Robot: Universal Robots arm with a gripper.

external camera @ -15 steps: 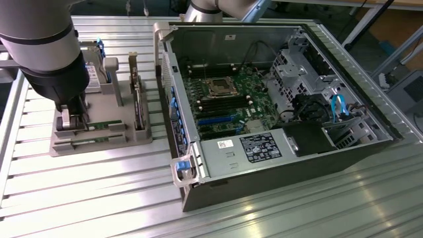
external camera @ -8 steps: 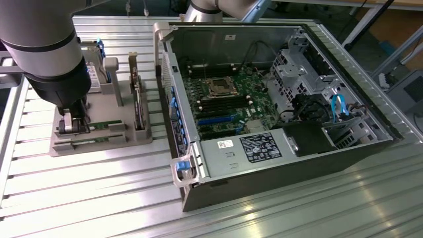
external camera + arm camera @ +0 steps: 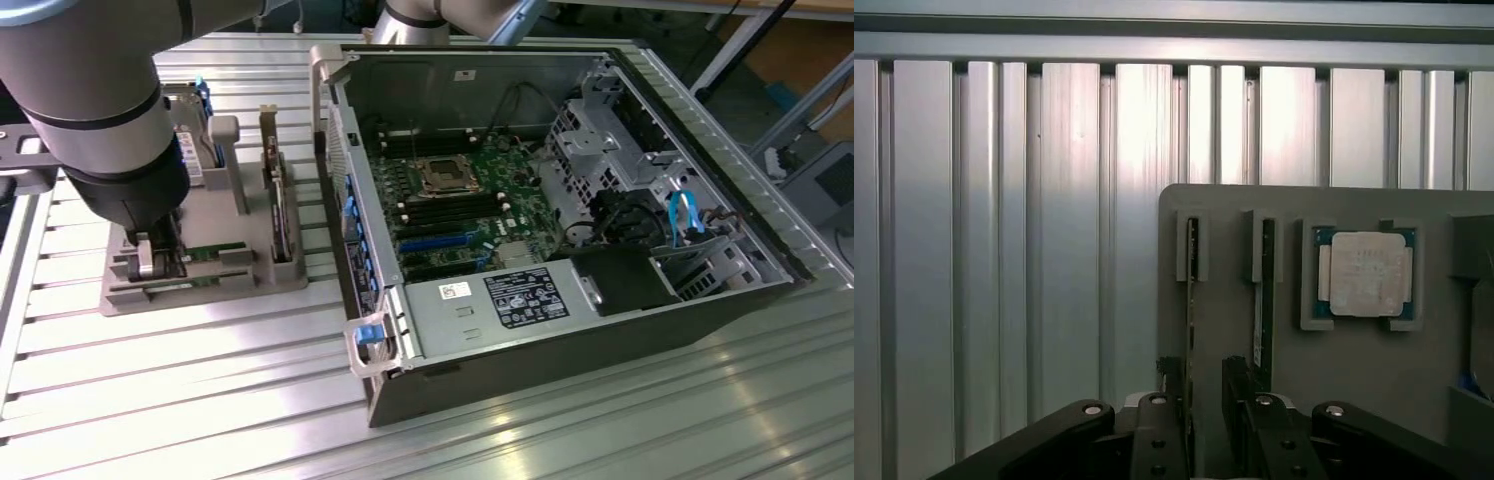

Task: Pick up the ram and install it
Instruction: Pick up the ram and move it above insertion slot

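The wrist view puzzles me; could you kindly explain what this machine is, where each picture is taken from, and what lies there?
The machine is a robot arm with a two-fingered gripper at its end. The exterior view comes from a camera off the arm, looking down on a ribbed metal table. On it sit an open computer case and, to the exterior view's left, a grey holder for parts. The wrist view comes from a camera on the wrist, looking past the gripper. There the holder carries a square processor, plus the ram and a second board, both standing on edge. The open jaws straddle the ram; nothing is held yet.
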